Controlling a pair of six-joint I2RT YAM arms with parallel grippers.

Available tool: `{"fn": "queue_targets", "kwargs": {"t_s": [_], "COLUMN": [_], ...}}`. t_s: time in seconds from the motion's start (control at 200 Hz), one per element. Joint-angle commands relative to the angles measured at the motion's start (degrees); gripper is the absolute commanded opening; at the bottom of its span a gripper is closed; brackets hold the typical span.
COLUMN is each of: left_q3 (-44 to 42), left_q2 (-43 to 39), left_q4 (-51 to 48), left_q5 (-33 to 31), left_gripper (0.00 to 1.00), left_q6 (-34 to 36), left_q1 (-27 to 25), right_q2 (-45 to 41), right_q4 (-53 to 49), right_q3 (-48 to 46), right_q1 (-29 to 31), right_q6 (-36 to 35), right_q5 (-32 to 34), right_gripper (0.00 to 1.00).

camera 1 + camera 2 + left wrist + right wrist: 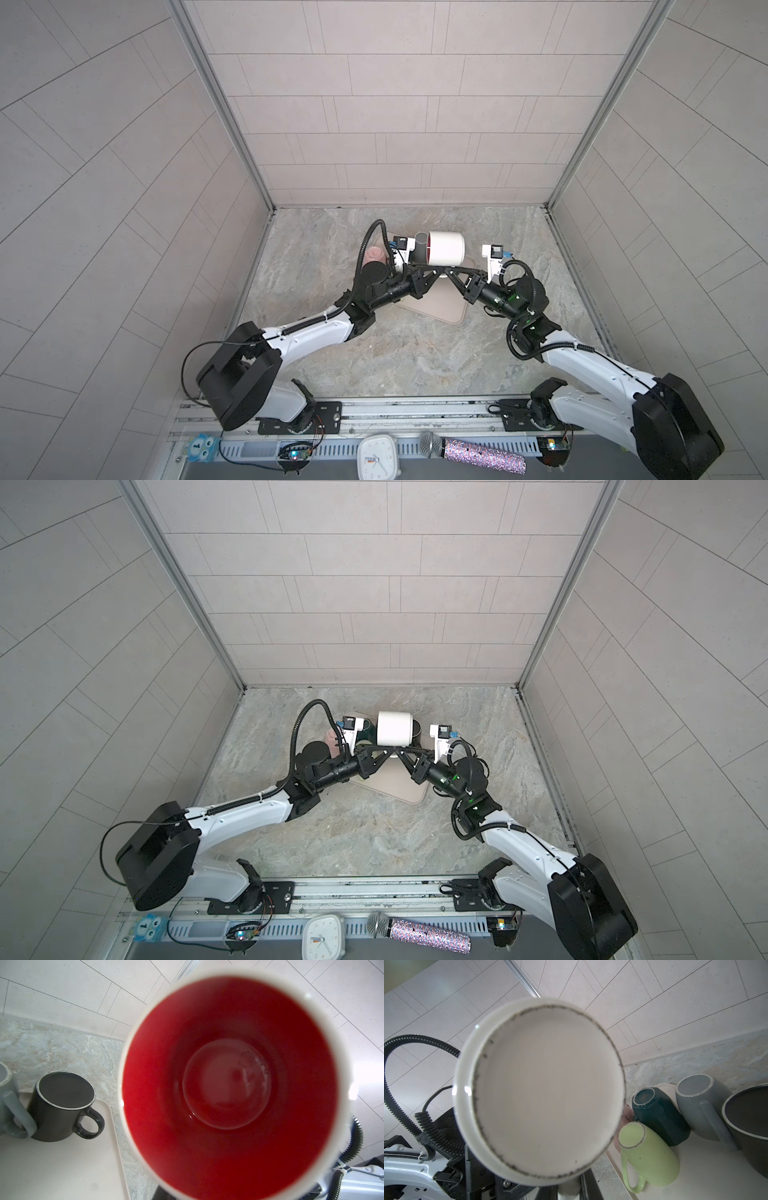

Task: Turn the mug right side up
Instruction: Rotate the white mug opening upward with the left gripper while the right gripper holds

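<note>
Left wrist view looks straight into the mug (226, 1084): red inside, white at the rim. The right wrist view faces its flat bottom instead. So it lies on its side in the air, its long axis level, with the mouth toward the left arm and the bottom toward the right arm. In both top views it hangs above the far edge of the tray (432, 309), lifted clear, with the handle (569, 1188) turned downward.

The right gripper (451, 272) is pinched tight on that handle from beneath. The left gripper (436, 272) meets it at the same spot with its fingers drawn close. The mug's body hides the tips, so I cannot tell whether they clamp anything.

To my eye the turn is half made. The mouth needs to swing on upward, rolling about the handle. All the weight hangs off that one pinch, so one grip should hold firm before the other lets go. A black mug (60, 1109) and a green mug (652, 1159) crowd the far edge, so the bare near corner looks the safer landing.
</note>
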Motion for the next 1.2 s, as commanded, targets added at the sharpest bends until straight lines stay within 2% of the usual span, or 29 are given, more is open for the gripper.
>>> {"fn": "queue_targets", "kwargs": {"t_s": [0.0, 0.285, 0.51, 0.916, 1.191], "left_q3": [1.71, 0.62, 0.27, 2.41, 4.25], "left_q2": [-4.57, -6.64, -7.88, -10.94, -10.97], "left_q4": [6.44, 4.96, 2.26, -10.88, -21.72], "left_q5": [6.94, 3.42, 1.39, -4.34, -11.43], "left_gripper": [0.00, 0.00, 0.00, 0.00, 0.00], "left_q6": [3.68, 5.42, 7.32, 11.26, 14.30], "left_q1": [-3.55, -4.00, -4.35, -4.46, -4.57], "right_q2": [0.79, 0.09, -0.43, -4.00, -6.20], "right_q4": [-4.61, -4.25, -4.17, -7.37, -10.93], "right_q3": [-0.03, -0.41, -0.63, -0.99, -0.99], "right_q1": [0.10, 0.09, 0.17, 0.19, 0.19], "right_q6": [-1.51, -1.90, -2.54, -5.51, -7.92], "right_q5": [1.52, 0.60, 0.52, 1.62, 3.38], "right_gripper": [0.12, 0.31, 0.40, 0.44, 0.45]}}
